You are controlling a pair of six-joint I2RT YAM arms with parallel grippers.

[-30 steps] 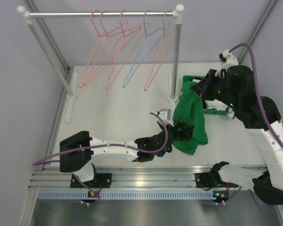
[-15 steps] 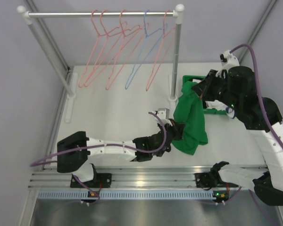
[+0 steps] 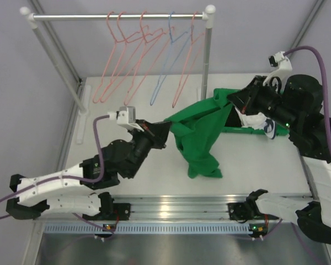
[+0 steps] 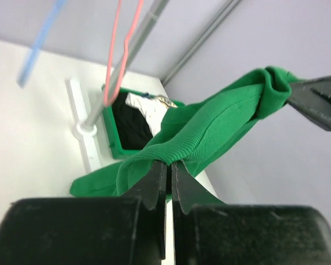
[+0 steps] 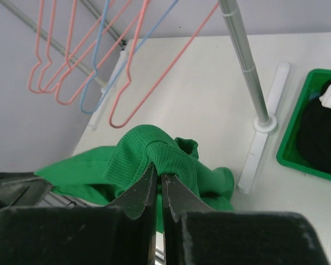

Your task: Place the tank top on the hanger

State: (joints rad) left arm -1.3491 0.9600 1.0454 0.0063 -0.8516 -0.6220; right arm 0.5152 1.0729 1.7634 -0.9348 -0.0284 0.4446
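Green tank top [image 3: 201, 130] is stretched mid-air between both grippers, over the table [image 3: 127, 127], with its crumpled lower end drooping free. Left gripper [image 3: 166, 128] is clamped on a folded edge, arm angled up-right. Right gripper [image 3: 227, 100] is pinched tight on bunched fabric, arm reaching left.

Pale grey walls [image 3: 11, 83] enclose a white table [image 3: 254, 160] bearing a silver clothes rail [image 3: 71, 17].

Tank top [image 4: 209, 132] matt ribbed cloth; hanger [image 5: 117, 125] prob coated wire
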